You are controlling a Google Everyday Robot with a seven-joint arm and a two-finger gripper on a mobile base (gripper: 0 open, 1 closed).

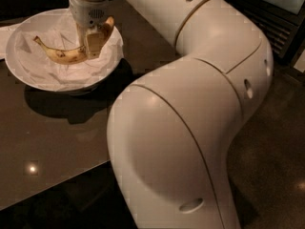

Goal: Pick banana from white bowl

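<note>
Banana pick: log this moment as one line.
phase: lift | tool: inside white bowl, shut on banana mid-length | lift: begun
</note>
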